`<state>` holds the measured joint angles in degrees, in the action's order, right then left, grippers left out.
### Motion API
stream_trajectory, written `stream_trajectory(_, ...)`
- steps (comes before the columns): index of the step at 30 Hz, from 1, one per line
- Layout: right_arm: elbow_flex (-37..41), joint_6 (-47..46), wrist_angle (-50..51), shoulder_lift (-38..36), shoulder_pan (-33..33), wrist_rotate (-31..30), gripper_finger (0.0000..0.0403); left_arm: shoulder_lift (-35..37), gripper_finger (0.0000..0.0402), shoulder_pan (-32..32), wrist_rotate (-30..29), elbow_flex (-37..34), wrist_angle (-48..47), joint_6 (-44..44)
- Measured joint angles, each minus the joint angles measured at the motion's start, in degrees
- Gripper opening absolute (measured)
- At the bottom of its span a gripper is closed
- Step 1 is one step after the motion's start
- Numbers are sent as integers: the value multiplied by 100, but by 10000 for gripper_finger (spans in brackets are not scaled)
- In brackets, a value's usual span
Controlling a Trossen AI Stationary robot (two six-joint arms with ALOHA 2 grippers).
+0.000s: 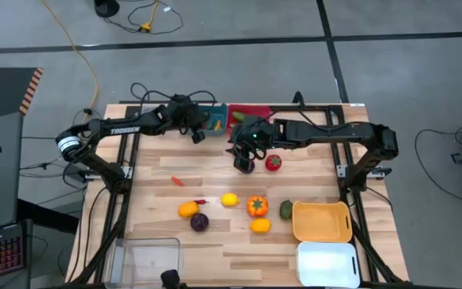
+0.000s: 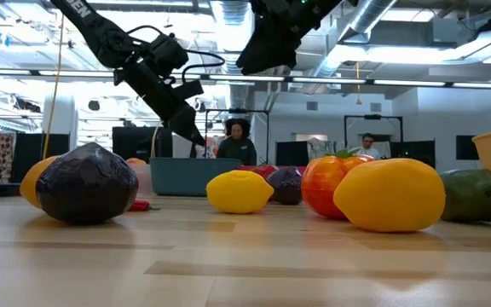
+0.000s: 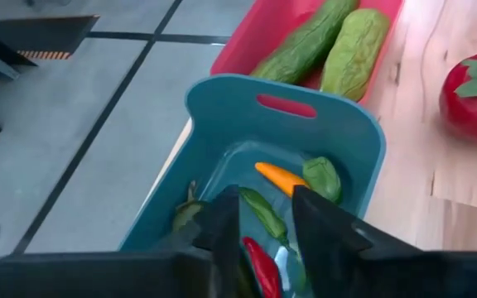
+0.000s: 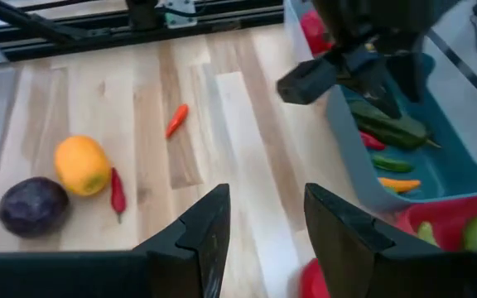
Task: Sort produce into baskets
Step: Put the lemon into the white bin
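My left gripper (image 1: 198, 134) hangs open just above the near end of the teal basket (image 3: 222, 99) at the table's far edge. Between its fingers (image 3: 265, 236) I look down on a green chili (image 3: 262, 213) and a red chili (image 3: 260, 263) lying in the basket, beside an orange chili (image 3: 278, 176) and a green pepper (image 3: 323, 178). My right gripper (image 1: 245, 163) hovers open and empty above mid-table (image 4: 263, 236), next to a red tomato (image 1: 273, 163). More produce lies loose nearer the front: lemon (image 1: 229, 199), orange pepper (image 1: 257, 205), orange (image 1: 188, 209), purple cabbage (image 1: 200, 221).
The red basket (image 3: 251, 37) holds two green cucumbers (image 3: 305, 40) beside the teal one. Orange-yellow (image 1: 322, 221), white (image 1: 327, 262) and clear (image 1: 144, 261) baskets stand along the near edge. An orange chili (image 1: 176, 181) and a red chili (image 1: 201, 201) lie on the wood.
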<state>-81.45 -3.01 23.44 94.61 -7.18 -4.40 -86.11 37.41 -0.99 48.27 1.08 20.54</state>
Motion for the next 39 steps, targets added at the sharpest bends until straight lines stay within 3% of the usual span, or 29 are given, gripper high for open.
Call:
stream_trajectory(5,0,-2,4,0,90,2,182,0,161,-1,-2,0,-2,21)
stream_trajectory(9,0,-4,46,0,85,3,185,0,179,-2,-3,0,-2,23)
stream_trajectory(34,4,-559,783,0,72,4,384,0,179,-59,-9,0,-6,177)
stream_trajectory(39,4,-911,784,0,73,5,397,0,178,-164,-7,18,-26,254)
